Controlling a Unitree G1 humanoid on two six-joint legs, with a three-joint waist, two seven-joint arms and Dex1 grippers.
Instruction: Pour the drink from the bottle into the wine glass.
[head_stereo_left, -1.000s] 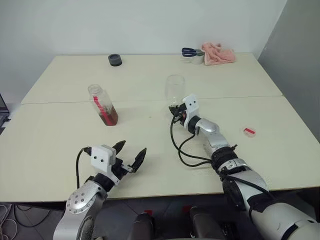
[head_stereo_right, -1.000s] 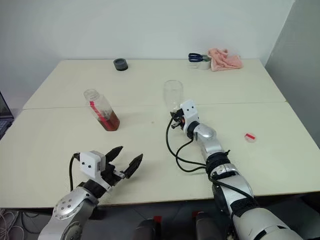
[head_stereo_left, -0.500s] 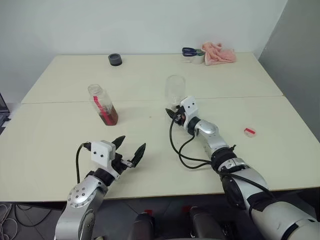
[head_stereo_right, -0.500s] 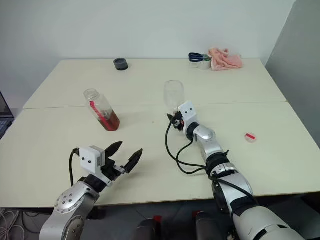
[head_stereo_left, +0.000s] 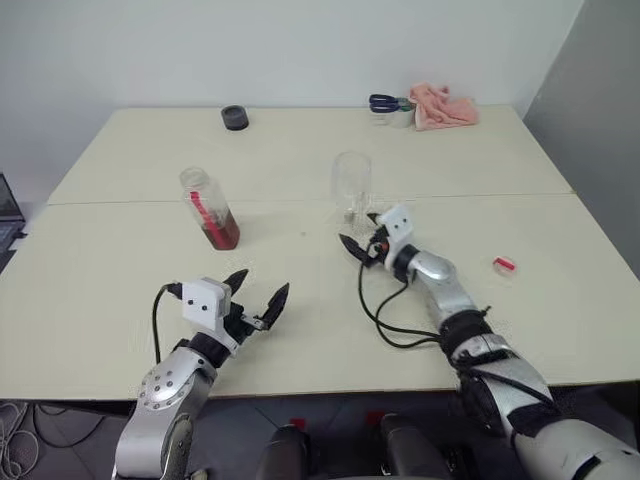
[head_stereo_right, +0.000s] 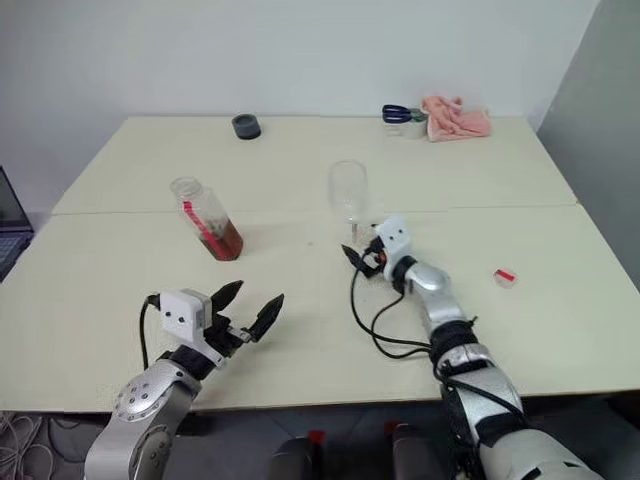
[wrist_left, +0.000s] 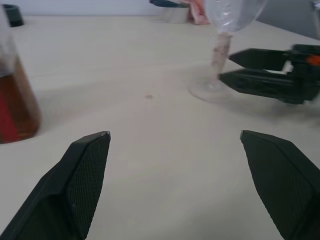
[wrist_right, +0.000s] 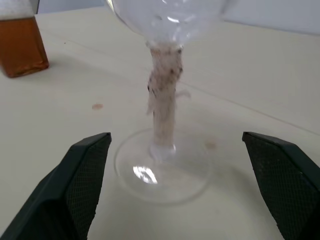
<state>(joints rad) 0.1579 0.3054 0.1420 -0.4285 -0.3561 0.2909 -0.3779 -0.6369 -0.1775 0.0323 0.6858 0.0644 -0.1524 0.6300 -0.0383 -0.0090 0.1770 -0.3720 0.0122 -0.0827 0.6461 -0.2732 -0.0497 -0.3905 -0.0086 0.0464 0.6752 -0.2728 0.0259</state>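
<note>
Right claw (head_stereo_left: 357, 244) stands spread wide just short of the wine glass (head_stereo_left: 351, 186), touching nothing; left claw (head_stereo_left: 256, 299) gapes empty near the table's (head_stereo_left: 300, 140) front edge.

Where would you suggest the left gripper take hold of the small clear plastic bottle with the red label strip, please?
Probably around the squarish body of the small clear plastic bottle, above the amber-brown drink, coming in level from the near side. It stands upright and uncapped, and the open left gripper already points that way.

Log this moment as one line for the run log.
left hand open, idle | right hand open, off wine glass | bottle uncapped, untouched | pour not started
</note>
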